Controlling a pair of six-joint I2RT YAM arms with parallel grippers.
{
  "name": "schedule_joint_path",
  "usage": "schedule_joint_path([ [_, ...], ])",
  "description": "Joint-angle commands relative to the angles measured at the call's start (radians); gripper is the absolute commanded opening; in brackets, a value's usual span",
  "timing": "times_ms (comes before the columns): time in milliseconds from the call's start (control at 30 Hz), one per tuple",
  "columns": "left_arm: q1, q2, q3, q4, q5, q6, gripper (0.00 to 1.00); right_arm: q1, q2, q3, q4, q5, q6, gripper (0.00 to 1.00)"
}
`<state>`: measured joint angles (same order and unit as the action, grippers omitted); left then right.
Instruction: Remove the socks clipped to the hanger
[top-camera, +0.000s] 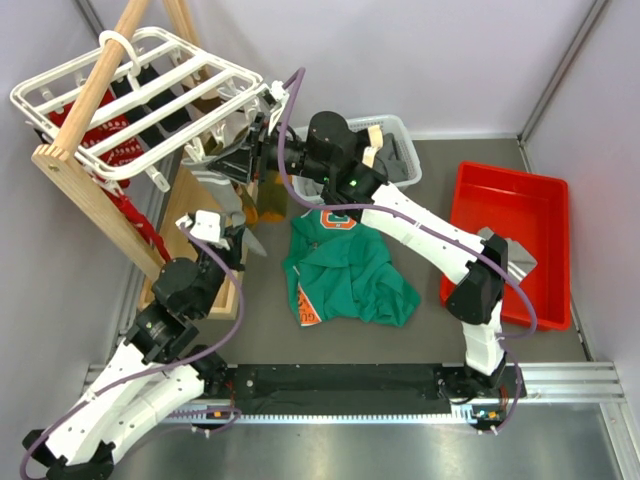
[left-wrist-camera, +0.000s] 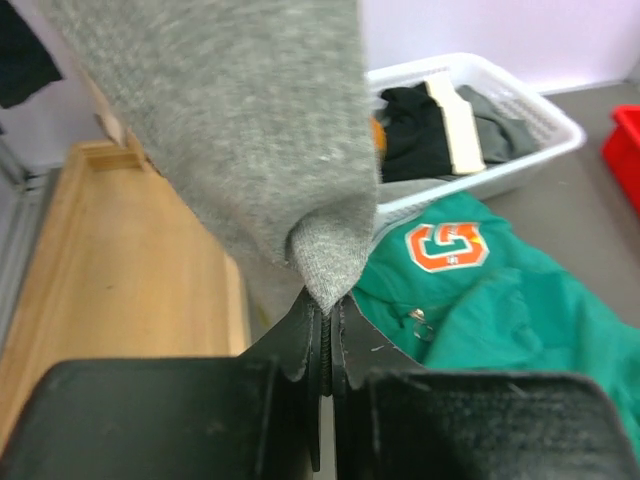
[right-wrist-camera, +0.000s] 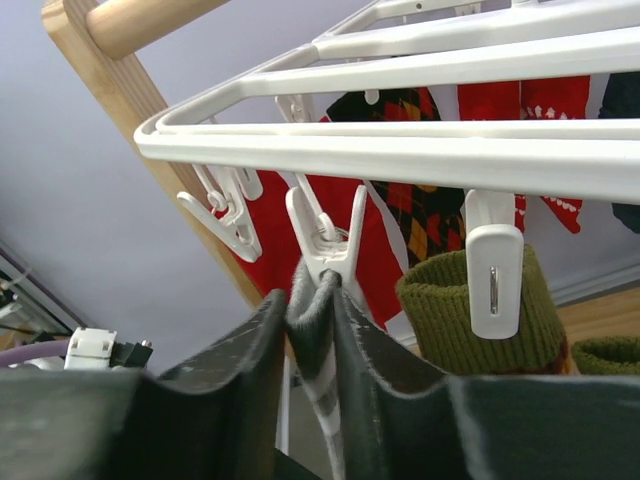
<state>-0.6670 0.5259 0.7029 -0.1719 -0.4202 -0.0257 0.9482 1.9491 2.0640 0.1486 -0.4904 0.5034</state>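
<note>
Grey sock hangs clipped to hanger. Left claw clenched on its toe. Right claw straddles its clip (squeezing or not, cannot tell). Green sock and red socks also clipped; most work left.

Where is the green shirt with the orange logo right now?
In the overhead view the green shirt lies crumpled mid-table, just in front of the white basket and left of the red bin.

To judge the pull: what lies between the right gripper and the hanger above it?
Right wrist view: a white clip hangs from the hanger and pinches the grey sock, whose top sits between the right gripper's fingers.
</note>
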Motion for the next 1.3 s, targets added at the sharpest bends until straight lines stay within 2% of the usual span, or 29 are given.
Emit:
schedule_joint_path([
  [0,-0.002,-0.062,0.047,-0.043,0.124,-0.055,0.0,0.014,-0.065,0.058,0.043,0.015,-0.003,0.37],
  [200,-0.002,-0.115,0.053,-0.081,0.242,-0.077,0.0,0.012,-0.052,0.08,0.031,0.026,-0.042,0.59],
  [300,-0.002,-0.127,0.05,-0.086,0.282,-0.08,0.0,0.014,-0.023,0.131,0.002,0.012,-0.046,0.63],
  [600,-0.002,-0.13,0.047,-0.089,0.377,-0.079,0.0,0.041,0.036,0.252,-0.112,0.055,-0.103,0.68],
  [1033,-0.002,-0.127,0.037,-0.067,0.416,-0.077,0.0,0.05,0.063,0.262,-0.187,0.087,-0.148,0.75],
  [1267,-0.002,-0.104,0.044,-0.06,0.416,-0.063,0.0,0.05,0.088,0.268,-0.178,0.092,-0.121,0.75],
])
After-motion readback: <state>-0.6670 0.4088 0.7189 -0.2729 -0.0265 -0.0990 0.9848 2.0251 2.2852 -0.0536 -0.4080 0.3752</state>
